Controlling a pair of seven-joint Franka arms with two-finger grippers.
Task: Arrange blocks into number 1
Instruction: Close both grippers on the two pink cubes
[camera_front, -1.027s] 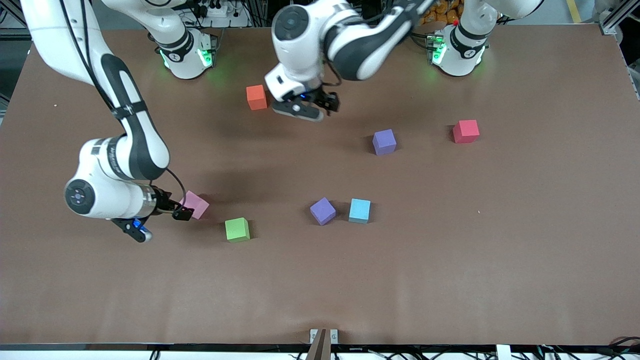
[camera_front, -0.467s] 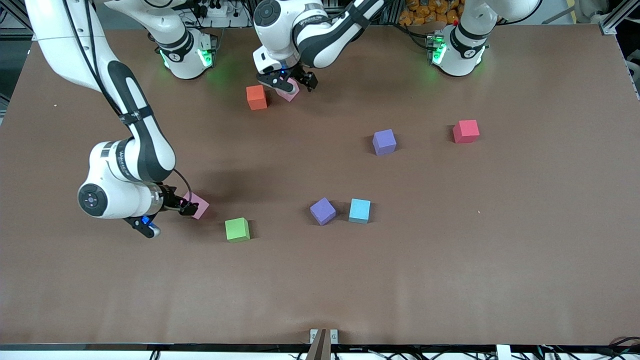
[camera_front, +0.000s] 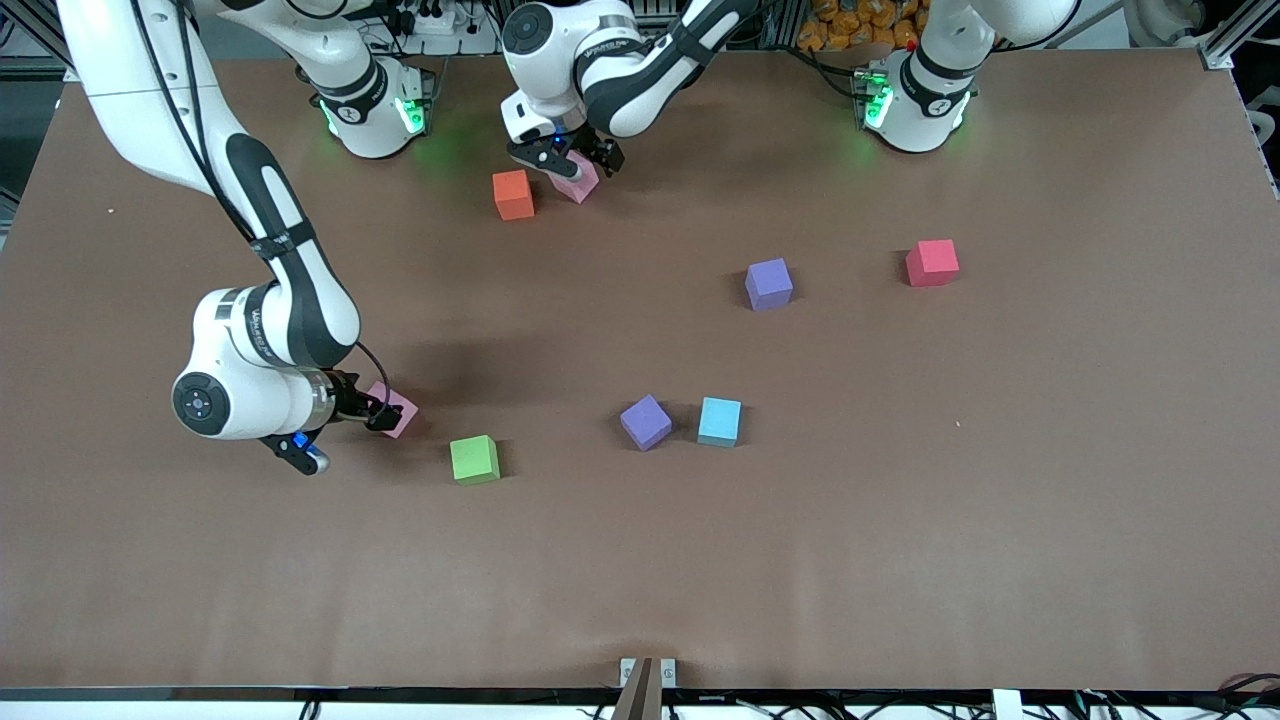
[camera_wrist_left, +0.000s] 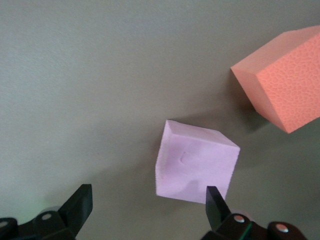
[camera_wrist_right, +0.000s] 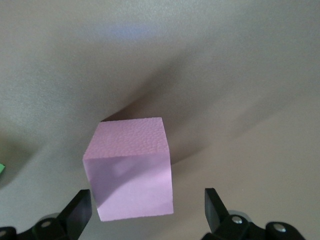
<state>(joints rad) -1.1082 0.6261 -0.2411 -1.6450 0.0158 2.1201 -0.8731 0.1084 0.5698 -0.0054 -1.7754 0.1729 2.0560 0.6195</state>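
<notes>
Left claw (camera_front: 567, 160) open over pink block (camera_front: 578, 181) beside orange block (camera_front: 513, 194), right claw (camera_front: 376, 411) open – above another pink block (camera_front: 397, 410)

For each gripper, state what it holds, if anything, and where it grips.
Nothing is held. The left gripper and right gripper each stand open over a pink block, fingers apart from it.

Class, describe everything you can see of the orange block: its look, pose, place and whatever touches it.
The orange block is a small plain-faced cube of matte, finely pebbled foam, its edges sharp and undamaged. It sits flat on the brown table, between the two arm bases. A pink block lies just beside it, apart, toward the left arm's end. Nothing but the table touches it; the open left gripper hangs over the pink block instead.
</notes>
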